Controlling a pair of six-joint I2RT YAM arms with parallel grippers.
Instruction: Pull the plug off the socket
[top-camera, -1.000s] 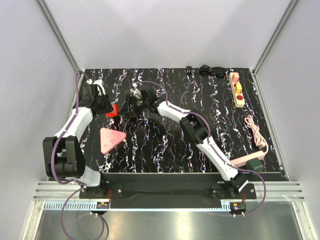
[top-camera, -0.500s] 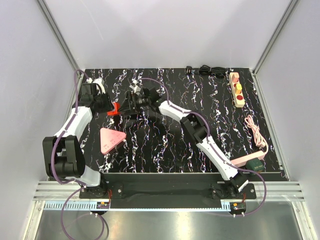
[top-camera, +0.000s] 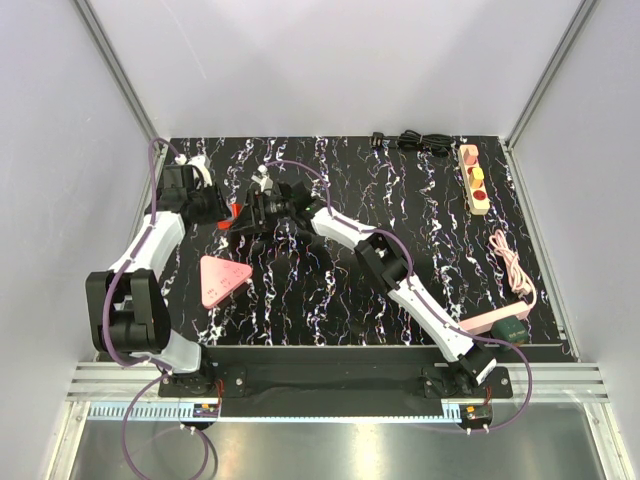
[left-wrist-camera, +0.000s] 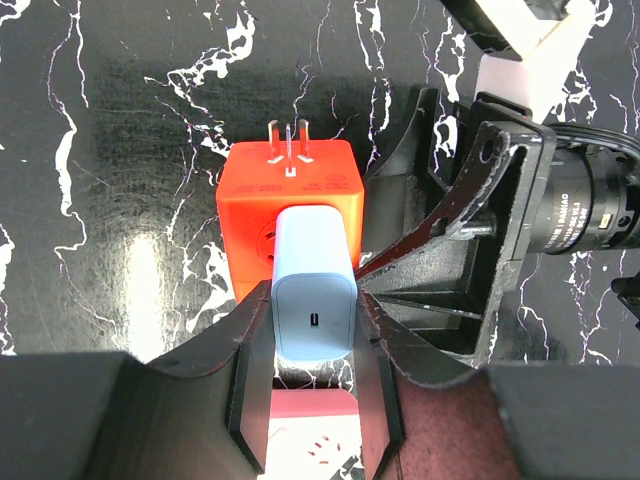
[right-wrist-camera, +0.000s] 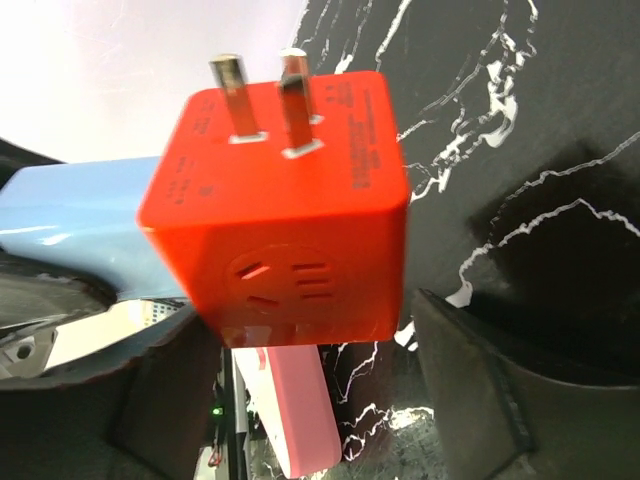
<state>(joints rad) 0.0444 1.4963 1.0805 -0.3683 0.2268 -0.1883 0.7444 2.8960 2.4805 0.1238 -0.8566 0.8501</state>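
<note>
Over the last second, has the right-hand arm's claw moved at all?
Yes. The right gripper has slid left toward the orange cube bearing the blue charger; the pink triangle below it has stayed put.

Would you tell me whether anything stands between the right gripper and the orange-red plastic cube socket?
Nothing visible does. The right gripper's open fingers flank the orange-red plastic cube socket, one on each side. The left gripper is shut on the pale blue plug seated in it.

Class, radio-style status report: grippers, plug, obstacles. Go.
Left gripper shut on blue plug. Right gripper open around orange cube. Plug seated in cube. Nothing blocking.
</note>
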